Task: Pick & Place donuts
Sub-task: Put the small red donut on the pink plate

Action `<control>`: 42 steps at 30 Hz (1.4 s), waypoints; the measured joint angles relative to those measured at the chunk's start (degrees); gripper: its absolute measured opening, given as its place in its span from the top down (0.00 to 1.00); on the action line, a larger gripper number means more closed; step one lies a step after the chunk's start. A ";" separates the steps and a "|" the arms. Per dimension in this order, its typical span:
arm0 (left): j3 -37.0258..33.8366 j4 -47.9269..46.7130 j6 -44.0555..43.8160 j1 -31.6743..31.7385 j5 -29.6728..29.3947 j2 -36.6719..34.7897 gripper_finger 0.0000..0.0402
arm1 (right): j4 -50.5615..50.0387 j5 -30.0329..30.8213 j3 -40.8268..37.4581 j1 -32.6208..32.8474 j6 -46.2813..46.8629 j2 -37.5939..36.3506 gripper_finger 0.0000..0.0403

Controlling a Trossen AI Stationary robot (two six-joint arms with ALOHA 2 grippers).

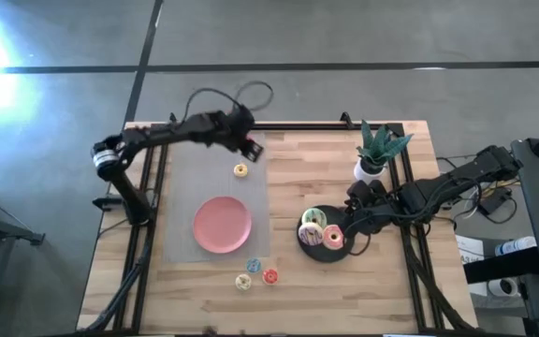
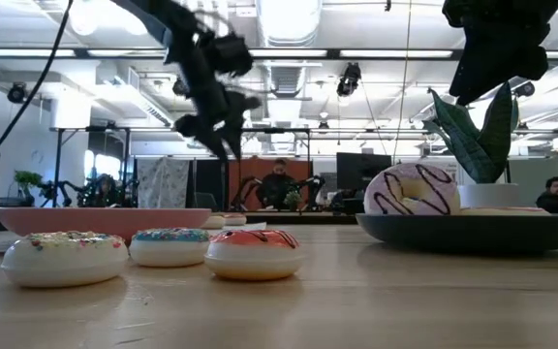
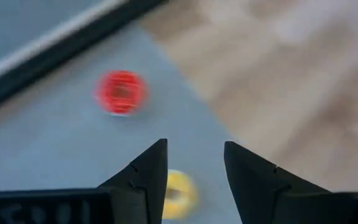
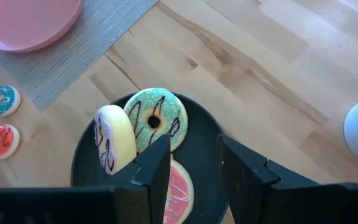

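Note:
My left gripper (image 1: pixel 248 146) (image 3: pixel 194 163) hangs open above the far part of the grey mat (image 1: pixel 181 187), nothing between its fingers. Just below it a small yellow donut (image 1: pixel 240 170) (image 3: pixel 179 193) lies flat on the mat, and a blurred small red ring (image 3: pixel 122 92) lies beyond it. My right gripper (image 1: pixel 347 234) (image 4: pixel 194 163) stands open over the black plate (image 1: pixel 318 251) (image 4: pixel 86 168). On that plate a green donut (image 4: pixel 157 118) and a pink one (image 4: pixel 180 186) lie flat, and a white one (image 4: pixel 114 142) stands on edge, leaning on the green one.
The pink plate (image 1: pixel 223 223) sits on the mat's front half. Three small donuts lie near the front edge: bluish (image 1: pixel 254 266), red (image 1: pixel 269 276) and a pale sprinkled one (image 1: pixel 242 283). A potted plant (image 1: pixel 377 150) stands at the far right, close behind the black plate.

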 joint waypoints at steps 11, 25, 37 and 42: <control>3.36 0.77 4.22 11.65 3.93 11.91 0.68 | 0.00 -1.32 0.00 -1.05 5.08 0.00 0.69; 23.32 -11.58 14.17 13.00 6.51 29.00 0.68 | -0.01 -1.47 0.00 -2.08 9.59 0.02 0.69; 24.71 -17.67 19.36 13.51 7.43 31.02 0.73 | -0.05 -1.08 0.00 -2.07 10.88 0.02 0.69; 24.60 -17.36 20.06 13.48 8.01 31.01 0.87 | -0.35 -0.97 -0.01 -2.15 10.86 0.02 0.69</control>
